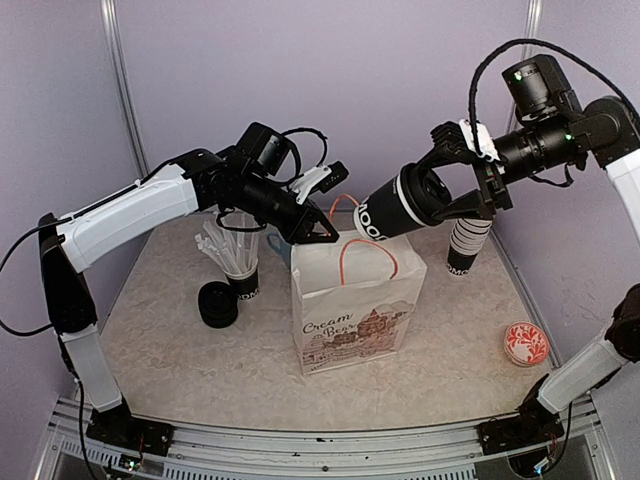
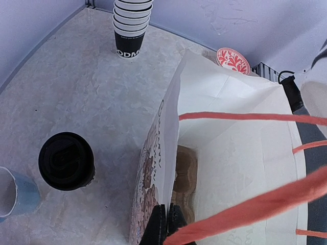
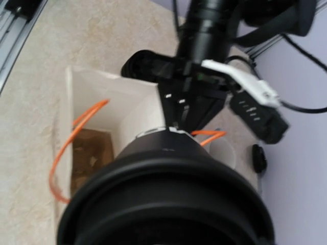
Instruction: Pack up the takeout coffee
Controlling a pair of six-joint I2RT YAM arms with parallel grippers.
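Left fingers (image 2: pixel 159 229) are pinched together on the rim of the white printed paper bag (image 1: pixel 355 320); right fingers (image 1: pixel 468 205) are clamped around a lidded black paper cup (image 1: pixel 400 212).

The held cup hangs tilted almost onto its side, base toward the bag mouth and not yet inside (a stack of black lids sits on the tabletop (image 1: pixel 180 350), left of the bag). My worry: lowered at this tilt, it could snag an orange cord handle (image 2: pixel 245 116) or the rim, loosening the lid or tugging the bag out of the pinch. The left wrist view shows a brown cardboard tray (image 2: pixel 185 171) at the bag's bottom, hidden from overhead; the right wrist view is mostly lid.
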